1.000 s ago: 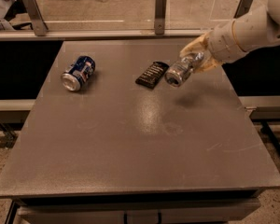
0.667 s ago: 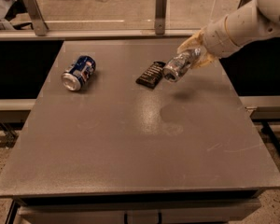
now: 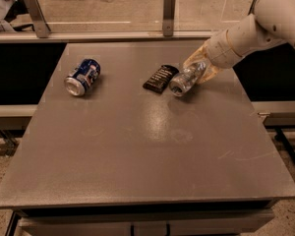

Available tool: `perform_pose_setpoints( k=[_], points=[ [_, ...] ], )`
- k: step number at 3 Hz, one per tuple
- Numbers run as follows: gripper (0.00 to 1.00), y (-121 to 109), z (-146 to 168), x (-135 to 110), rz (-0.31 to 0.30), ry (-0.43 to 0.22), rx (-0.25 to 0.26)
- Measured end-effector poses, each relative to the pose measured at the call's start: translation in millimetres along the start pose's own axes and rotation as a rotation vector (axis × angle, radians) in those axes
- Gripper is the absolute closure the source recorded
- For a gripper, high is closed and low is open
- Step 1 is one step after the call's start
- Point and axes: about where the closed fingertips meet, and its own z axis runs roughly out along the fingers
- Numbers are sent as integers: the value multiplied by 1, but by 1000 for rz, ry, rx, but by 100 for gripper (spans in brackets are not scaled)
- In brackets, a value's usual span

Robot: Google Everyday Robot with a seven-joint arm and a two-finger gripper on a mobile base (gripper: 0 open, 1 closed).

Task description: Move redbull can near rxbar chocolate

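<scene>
The gray worktop [image 3: 137, 171] shows in its front part only faint smears on the surface. Further back, on the left side, a blue can [image 3: 82, 76] with red and white marks lies on its side, with its silver end turned toward the front left. Near the middle of the back part lies the rxbar chocolate [image 3: 160, 78], flat, in a black wrapper with white letters. Just beside it on the right is the redbull can [image 3: 185, 79], silver and shiny, tilted with its round end toward the front. The claw [image 3: 199, 69] is letting go of this can at its rear part. The can seems very low over the worktop or touching it; I cannot tell which. The white arm [image 3: 250, 28] comes in from the upper right corner. Behind the worktop's far edge a metal post [image 3: 169, 13] stands upright.
</scene>
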Motion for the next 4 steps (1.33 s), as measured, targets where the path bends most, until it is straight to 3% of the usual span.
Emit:
perform_pose_setpoints(
  k=[1,2,4],
  points=[
    [12,1,4,-1,1,-7,-2],
    [0,1,6,-2,1,-11,-3],
    [0,-5,0,-2,0,-11,-4]
  ],
)
